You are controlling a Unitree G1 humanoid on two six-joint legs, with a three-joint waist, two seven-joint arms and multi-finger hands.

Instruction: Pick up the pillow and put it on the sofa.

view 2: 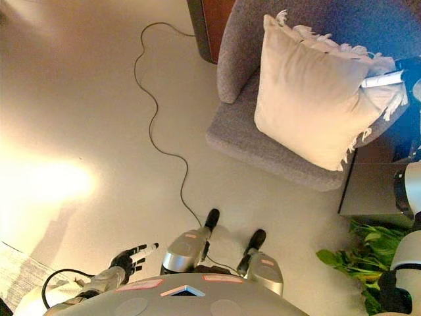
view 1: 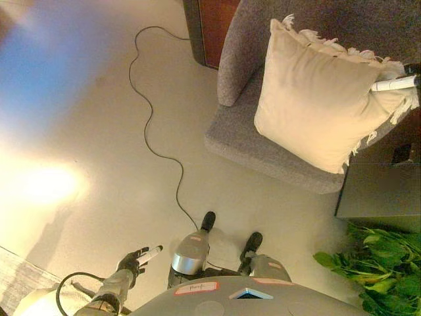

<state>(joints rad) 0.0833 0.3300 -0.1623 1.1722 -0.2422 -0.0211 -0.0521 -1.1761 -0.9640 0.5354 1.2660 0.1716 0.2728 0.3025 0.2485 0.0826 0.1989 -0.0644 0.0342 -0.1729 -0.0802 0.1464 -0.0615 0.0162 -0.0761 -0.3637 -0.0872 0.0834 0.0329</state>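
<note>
Nearly done: pillow propped upright on the sofa seat, leaning against the back. Right hand at its upper corner, fingers opening, though mostly out of view. Left hand low, open, empty.

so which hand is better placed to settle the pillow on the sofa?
Right. The right hand is already at the cream pillow's upper right corner on the grey sofa. The left hand hangs open low over the floor, far off.
</note>
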